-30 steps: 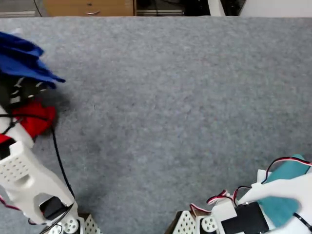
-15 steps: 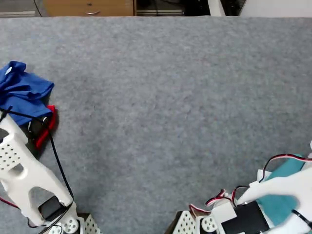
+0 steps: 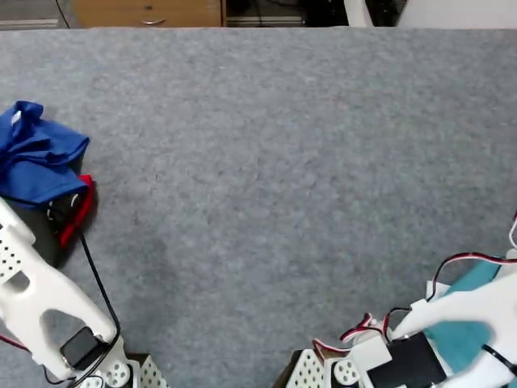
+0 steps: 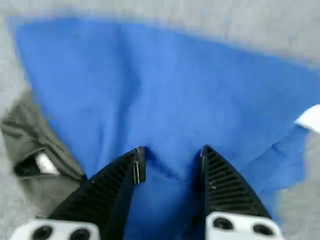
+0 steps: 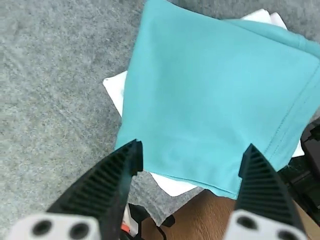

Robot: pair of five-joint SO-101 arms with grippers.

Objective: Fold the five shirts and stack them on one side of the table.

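The left claw (image 4: pixel 171 159), spread, is hovering over the blue shirt (image 3: pixel 39 162), lying crumpled at the desk's (image 3: pixel 283 162) 9 o'clock. The right claw (image 5: pixel 191 152), spread, is hanging above the folded teal shirt (image 5: pixel 210 95) at 4 o'clock.

One second ago the blue shirt (image 3: pixel 40 158) was spread wide and sat higher at the left edge of the table (image 3: pixel 283 162), and the red shirt (image 3: pixel 79 212) below it showed as a broad patch. Now the blue shirt lies bunched a little lower on the pile and covers most of the red shirt, so only a narrow strip shows. The left arm (image 3: pixel 36 299) has come down toward the table. The right arm (image 3: pixel 460 311) has shifted slightly leftward over the teal shirt (image 3: pixel 462 343).
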